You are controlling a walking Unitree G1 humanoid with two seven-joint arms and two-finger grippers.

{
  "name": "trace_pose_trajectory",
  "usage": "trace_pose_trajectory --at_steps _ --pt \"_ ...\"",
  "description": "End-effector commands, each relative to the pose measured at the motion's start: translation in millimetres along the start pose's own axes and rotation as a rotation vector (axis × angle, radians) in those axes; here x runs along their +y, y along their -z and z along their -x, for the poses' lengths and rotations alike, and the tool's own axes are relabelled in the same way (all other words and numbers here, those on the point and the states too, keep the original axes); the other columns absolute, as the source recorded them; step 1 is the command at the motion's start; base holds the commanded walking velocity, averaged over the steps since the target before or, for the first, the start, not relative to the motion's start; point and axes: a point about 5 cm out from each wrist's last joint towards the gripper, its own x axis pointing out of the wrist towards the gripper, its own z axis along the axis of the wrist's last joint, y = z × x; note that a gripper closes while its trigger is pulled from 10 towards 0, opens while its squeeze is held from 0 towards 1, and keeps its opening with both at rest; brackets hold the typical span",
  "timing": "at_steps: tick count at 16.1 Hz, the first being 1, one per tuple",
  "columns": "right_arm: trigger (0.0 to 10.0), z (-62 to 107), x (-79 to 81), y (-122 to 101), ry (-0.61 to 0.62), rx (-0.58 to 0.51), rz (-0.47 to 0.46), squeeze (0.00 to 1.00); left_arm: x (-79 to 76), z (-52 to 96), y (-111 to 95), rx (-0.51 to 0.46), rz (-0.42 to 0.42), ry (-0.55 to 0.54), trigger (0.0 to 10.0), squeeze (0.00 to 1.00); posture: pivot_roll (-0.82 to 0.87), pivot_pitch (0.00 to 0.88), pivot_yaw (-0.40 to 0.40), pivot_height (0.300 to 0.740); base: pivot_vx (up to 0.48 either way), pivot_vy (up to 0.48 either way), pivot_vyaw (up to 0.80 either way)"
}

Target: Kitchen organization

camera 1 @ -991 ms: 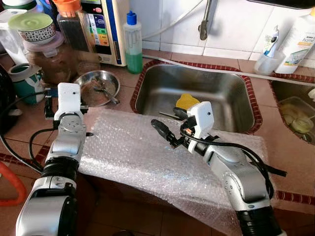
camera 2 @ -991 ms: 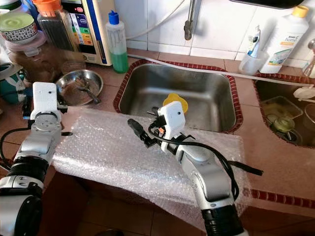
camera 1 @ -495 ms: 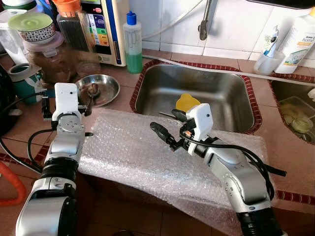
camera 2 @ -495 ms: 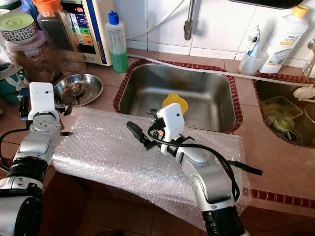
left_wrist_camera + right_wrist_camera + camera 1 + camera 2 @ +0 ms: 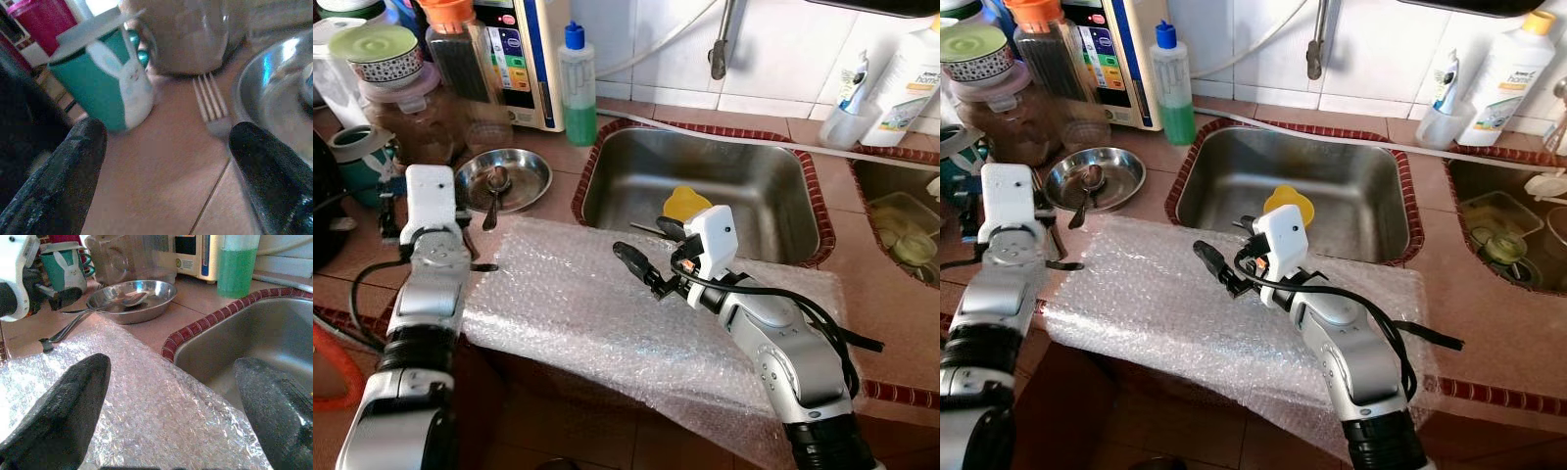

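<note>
We see the left gripper (image 5: pixel 166 161) spread wide with nothing held, beside the steel bowl (image 5: pixel 521 183); a fork (image 5: pixel 211 105) lies by it, a spoon (image 5: pixel 495 186) inside. Right gripper (image 5: pixel 176 406) released over bubble wrap (image 5: pixel 578 304).

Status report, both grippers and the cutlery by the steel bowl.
Left gripper open, low by fork. Right gripper open, empty, above bubble wrap. Spoon resting in steel bowl. Teal mug close by.

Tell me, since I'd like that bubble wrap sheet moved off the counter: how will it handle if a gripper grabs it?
The bubble wrap looks thin and crinkled, so probably floppy and very light. It overhangs the counter edge, so a tug may slide it off.
</note>
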Motion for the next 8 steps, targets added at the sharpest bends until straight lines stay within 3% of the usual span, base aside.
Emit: trace_pose_trajectory --at_steps 1,6,8 --pt "10.0 -2.0 1.3 -5.3 -0.013 -0.018 0.01 0.0 7.0 1.0 7.5 0.018 -0.008 -0.016 10.0 0.0 0.07 0.092 0.014 0.74 0.0 0.0 0.0" --pt "10.0 0.3 3.4 -5.4 -0.035 -0.013 0.01 0.0 -0.1 7.1 17.5 0.085 0.018 0.047 10.0 0.0 0.06 0.092 0.014 0.74 0.0 0.0 0.0" --pt "10.0 4.2 13.1 -7.4 -0.143 -0.001 0.003 0.0 -6.0 6.2 21.3 0.102 0.025 0.094 10.0 0.0 0.06 0.091 0.014 0.74 0.0 0.0 0.0"
